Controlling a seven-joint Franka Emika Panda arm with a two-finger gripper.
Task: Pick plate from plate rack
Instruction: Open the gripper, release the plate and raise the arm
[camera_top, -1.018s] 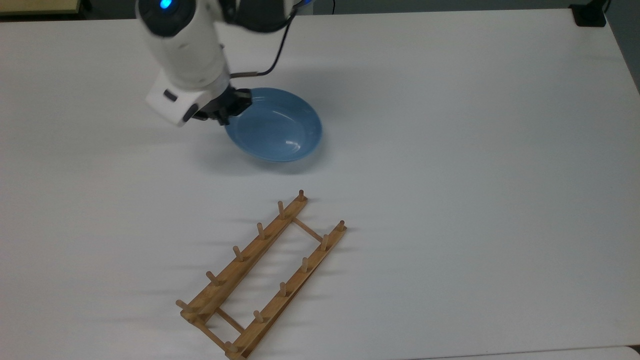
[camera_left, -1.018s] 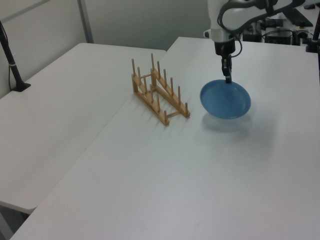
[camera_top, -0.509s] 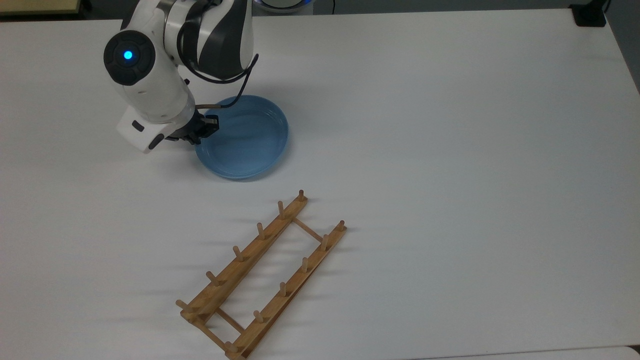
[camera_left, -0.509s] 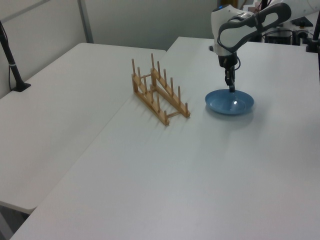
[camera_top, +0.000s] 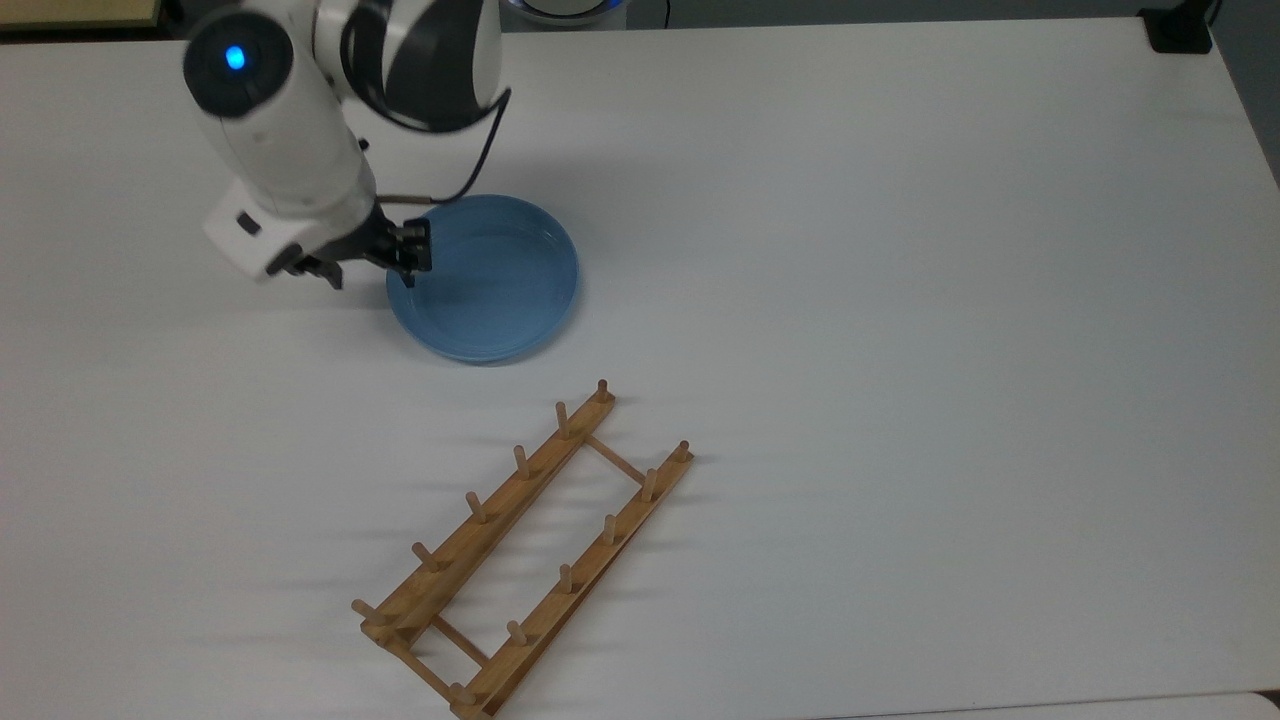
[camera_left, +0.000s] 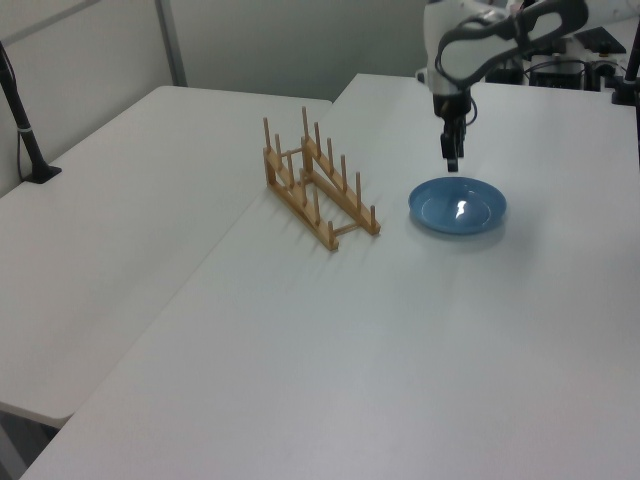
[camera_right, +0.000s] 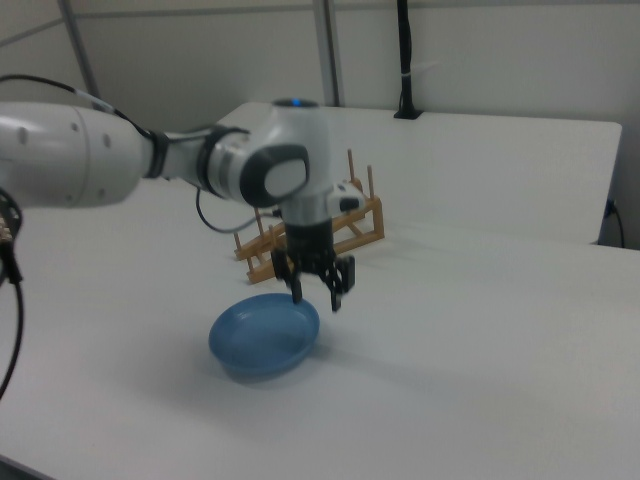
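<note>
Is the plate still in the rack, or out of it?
Out. The plate lies flat on the table, apart from the plate rack, whose pegs hold nothing. The gripper hangs open above the plate's rim.

- White table (camera_top: 900, 300), matte top, wide and bare over most of its surface.
- Second white table (camera_left: 110, 230), butted against the first along a straight seam.
- Black post (camera_right: 404, 60) on a small base, at the table's far edge.
- Pale grey partition wall (camera_left: 290, 40) with upright metal strip (camera_left: 171, 42).

Lab: white tables (camera_left: 300, 330), camera post (camera_left: 22, 120), partitions.
</note>
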